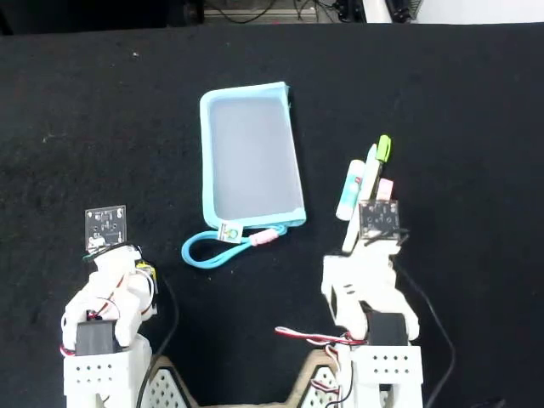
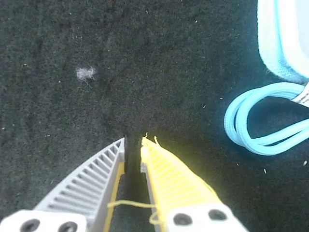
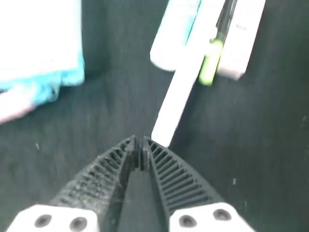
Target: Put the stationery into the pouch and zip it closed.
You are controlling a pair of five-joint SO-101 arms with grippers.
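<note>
The pouch (image 1: pixel 251 157) lies flat on the black surface (image 1: pixel 476 102). The stationery (image 1: pixel 364 183), seemingly a glue stick, a long white item, a green-capped pen and an eraser bunched together, lies near it on the right arm's side. The left claw (image 2: pixel 133 142) is slightly open and the right claw (image 3: pixel 140 143) closed, both empty.

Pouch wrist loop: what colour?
The wrist loop is light blue, like the pouch trim; best in the left wrist view.
</note>
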